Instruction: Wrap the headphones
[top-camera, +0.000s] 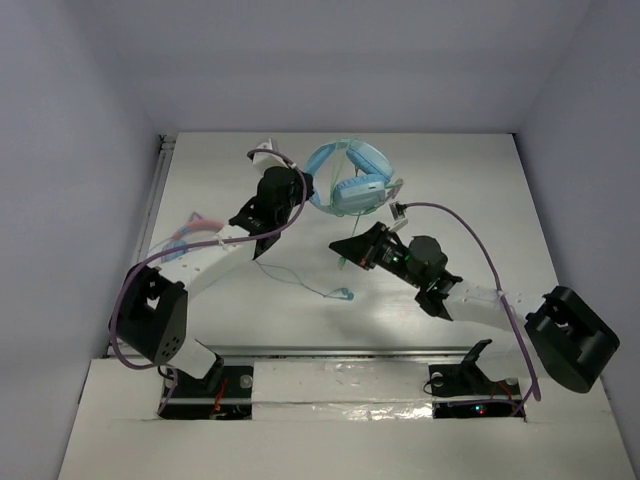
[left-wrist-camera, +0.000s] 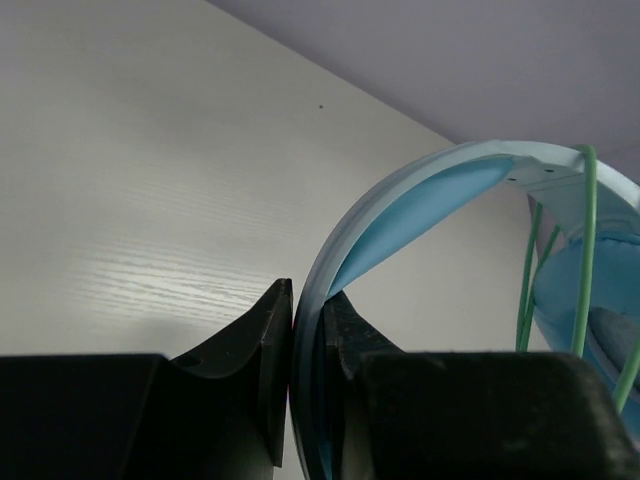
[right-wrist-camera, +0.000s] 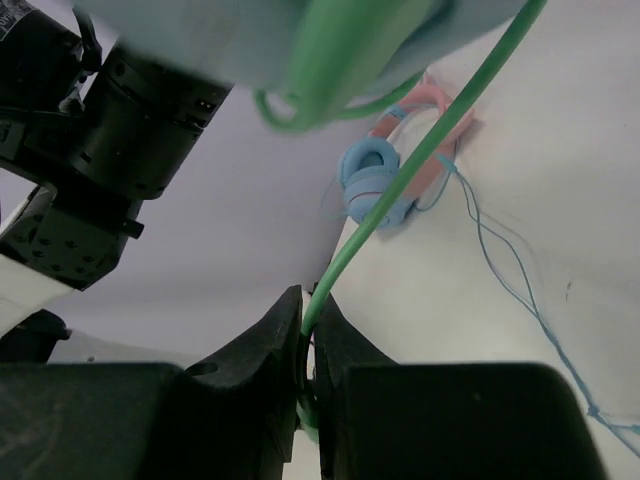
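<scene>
Clamping the headphones (left-wrist-camera: 430, 190), left end effector (left-wrist-camera: 306, 300) hides their lower band; right end effector (right-wrist-camera: 308, 318) pinches cable (right-wrist-camera: 420, 160)

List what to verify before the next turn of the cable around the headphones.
1. Left gripper shut on the headband of the light blue headphones: ok.
2. Right gripper shut on the green cable: ok.
3. Cable runs straight from the right gripper up to the headphones, without kinks: ok.
4. Green strands lie across the ear cup; whether they sit tight: cannot tell.
5. Thin earbud wire lies on the table near the right gripper; whether the wrapping path clears it: cannot tell.
6. Pink-and-blue headphones lie apart from the cable: ok.
</scene>
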